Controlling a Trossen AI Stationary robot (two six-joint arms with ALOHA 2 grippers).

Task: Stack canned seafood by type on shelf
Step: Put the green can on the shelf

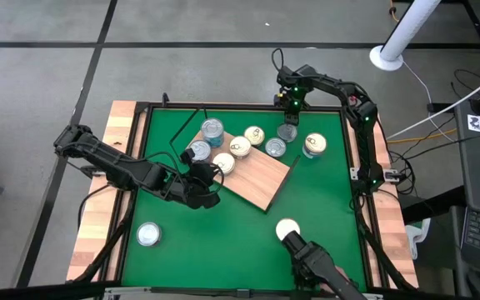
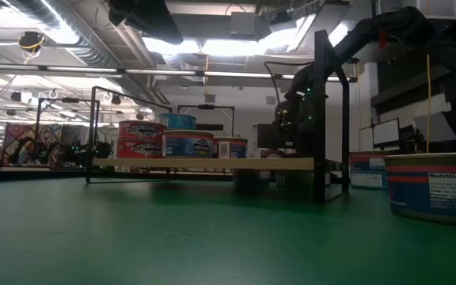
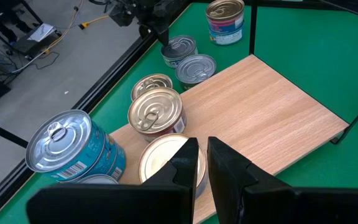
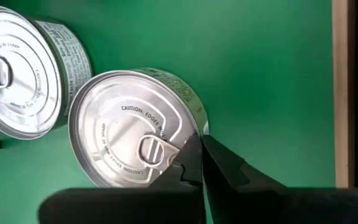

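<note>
Green is seen on the table mat. Shelf is shown in light-brown wood grain w/ dark edges. Silver lids are borne by the tin at the right gripper & its neighbour. A teal-blue side label w/ barcode is shown on one can; a cream-gold lid on another. Red & blue labels are seen on tins in low view.

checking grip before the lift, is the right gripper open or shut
Shut: the right gripper has its fingers pressed together above the silver tin, gripping nothing.
</note>
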